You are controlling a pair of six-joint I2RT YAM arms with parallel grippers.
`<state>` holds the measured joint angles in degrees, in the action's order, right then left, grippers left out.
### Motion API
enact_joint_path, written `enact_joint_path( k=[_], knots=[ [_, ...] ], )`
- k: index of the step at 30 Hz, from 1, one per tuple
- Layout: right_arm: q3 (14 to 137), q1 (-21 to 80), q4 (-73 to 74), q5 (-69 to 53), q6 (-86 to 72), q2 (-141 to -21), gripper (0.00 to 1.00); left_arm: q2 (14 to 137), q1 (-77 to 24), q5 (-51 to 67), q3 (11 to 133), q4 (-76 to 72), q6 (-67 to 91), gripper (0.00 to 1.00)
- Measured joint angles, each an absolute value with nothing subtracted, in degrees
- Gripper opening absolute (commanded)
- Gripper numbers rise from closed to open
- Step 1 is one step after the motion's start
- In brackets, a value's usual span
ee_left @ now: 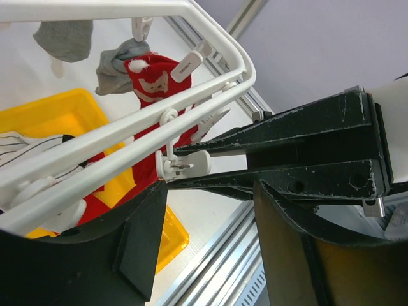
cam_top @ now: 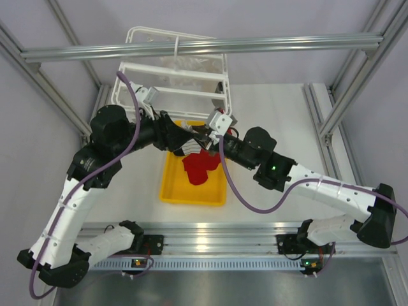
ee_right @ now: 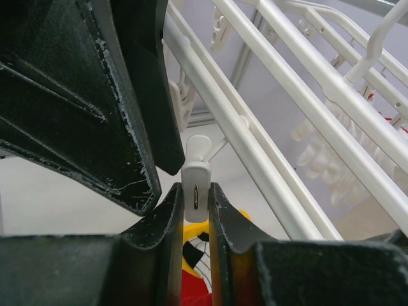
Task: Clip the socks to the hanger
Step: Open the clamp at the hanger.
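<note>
Right fingers (ee_right: 167, 223) clamped on a white clip (ee_right: 195, 185) of the hanger (ee_right: 245, 139); left fingers (ee_left: 137, 236) apart, just beside. Socks (cam_top: 201, 167) lie heaped in the yellow tray (cam_top: 191, 195) below. We judge them light, limp, grippy: pinch one cuff edge.

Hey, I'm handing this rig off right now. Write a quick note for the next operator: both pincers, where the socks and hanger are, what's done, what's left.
Right pincer: shut on a clip of the hanger.
Left pincer: open, close beside that clip, nothing seen between its fingers.
Done: a clipped red sock and a grey sock hang from the frame.
Left: loose red socks and a striped sock in the yellow tray, under the pinched clip. One of them probably goes into that clip next.
</note>
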<state>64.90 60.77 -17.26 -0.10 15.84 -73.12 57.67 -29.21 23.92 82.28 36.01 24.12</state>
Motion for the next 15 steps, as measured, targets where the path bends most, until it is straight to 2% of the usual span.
enact_joint_path(
  k=[15],
  knots=[
    [64.9,60.6,-15.8,-1.0,15.8,-72.7,0.0,57.5,-29.3,20.5,79.7,32.1,25.6,0.61]
  ],
)
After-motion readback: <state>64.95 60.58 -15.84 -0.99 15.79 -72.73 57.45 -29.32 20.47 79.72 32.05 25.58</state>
